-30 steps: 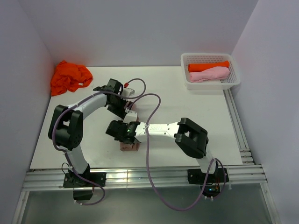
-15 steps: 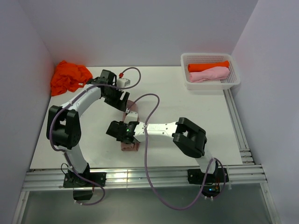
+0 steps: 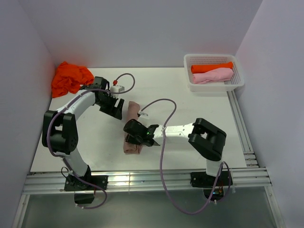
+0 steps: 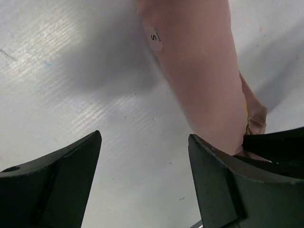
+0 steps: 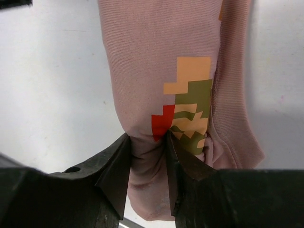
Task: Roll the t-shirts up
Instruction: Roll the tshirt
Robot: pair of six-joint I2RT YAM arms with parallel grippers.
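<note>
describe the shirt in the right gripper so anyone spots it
Near the middle of the table lies a pinkish-brown t-shirt rolled into a tube. Unlike the orange roll and pink roll in the basket, it carries a pixel print.

A rolled dusty pinkish-brown cloth t-shirt (image 3: 131, 109) lies lengthwise on the white desk (image 3: 190, 109), left of centre. The left gripper (image 3: 115, 110) is just left of its far end. The right gripper (image 3: 133, 137) is on its near half, reaching in from the right. A crumpled bright orange t-shirt (image 3: 69, 78) lies in the far left corner. In the white plastic mesh basket (image 3: 213, 87) at far right, a rolled orange t-shirt (image 3: 211, 67) lies behind a rolled light pink t-shirt (image 3: 213, 75).
</note>
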